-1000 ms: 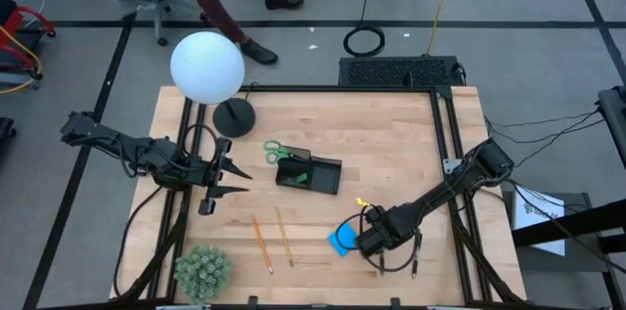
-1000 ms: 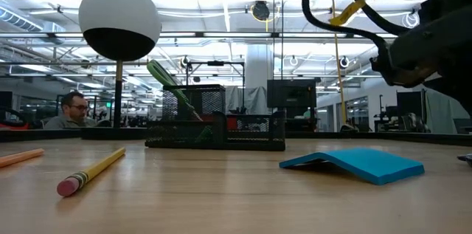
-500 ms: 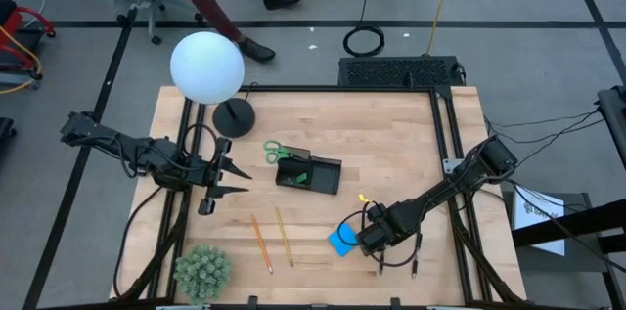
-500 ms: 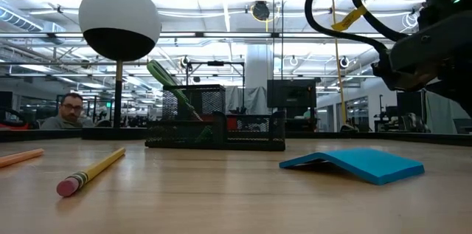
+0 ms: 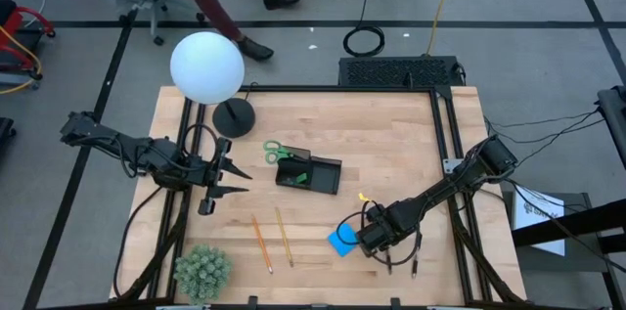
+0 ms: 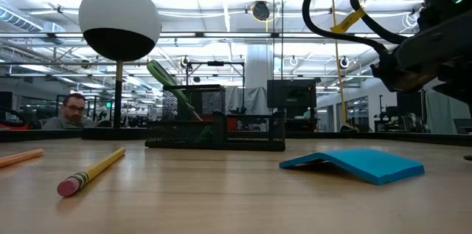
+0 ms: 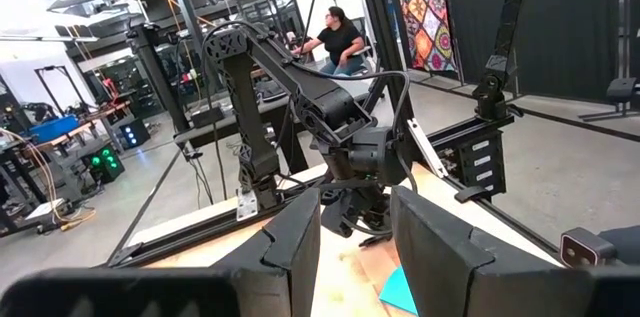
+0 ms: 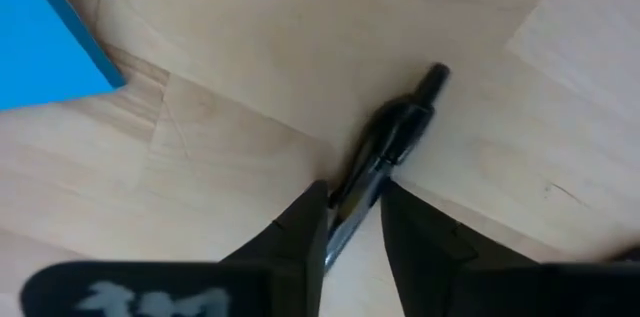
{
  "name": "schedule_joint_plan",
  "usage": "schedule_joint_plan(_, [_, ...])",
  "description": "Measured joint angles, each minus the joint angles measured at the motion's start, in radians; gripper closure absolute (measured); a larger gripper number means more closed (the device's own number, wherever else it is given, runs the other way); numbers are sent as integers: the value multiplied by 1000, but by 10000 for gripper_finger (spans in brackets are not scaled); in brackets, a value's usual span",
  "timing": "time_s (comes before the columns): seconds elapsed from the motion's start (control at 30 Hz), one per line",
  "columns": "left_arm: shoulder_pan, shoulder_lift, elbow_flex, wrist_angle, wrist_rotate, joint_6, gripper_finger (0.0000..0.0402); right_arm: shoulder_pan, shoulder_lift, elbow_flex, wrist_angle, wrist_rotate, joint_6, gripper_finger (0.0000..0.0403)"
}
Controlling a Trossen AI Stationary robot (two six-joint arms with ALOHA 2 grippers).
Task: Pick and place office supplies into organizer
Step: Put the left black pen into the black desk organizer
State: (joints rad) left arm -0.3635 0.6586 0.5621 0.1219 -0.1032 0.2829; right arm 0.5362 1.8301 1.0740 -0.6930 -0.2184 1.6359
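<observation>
Now that the right gripper (image 8: 350, 219) is closing in around a dark pen (image 8: 385, 157) lying on the surface just beside the blue pad (image 5: 341, 242), not yet pinching it, the pen looks almost ready to lift toward the organizer (image 5: 310, 173), while the left gripper (image 5: 235, 179) waits spread wide.

Black mesh organizer (image 5: 309, 174) mid-table, taller section at one end. Green-handled scissors (image 5: 275, 153) standing in it, handles pointing away, blades down in the tray. Two pencils (image 5: 261, 243) (image 5: 284, 236) flat on the wood nearer the front edge, roughly parallel, apart; pink eraser end visible in the low view. Blue pad (image 5: 341, 242) lying slightly buckled. Dark pen (image 8: 385, 155) flat between two dark fingertips; second pen (image 5: 414, 255) near the right edge.
</observation>
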Motion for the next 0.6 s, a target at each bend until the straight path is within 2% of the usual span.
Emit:
schedule_joint_plan(0.33, [0,0,0,0,0,1,270,0,0,-1,6,0,-53,363])
schedule_joint_plan(0.6, [0,0,0,1,0,1,270,0,0,-1,8,4,-88,365])
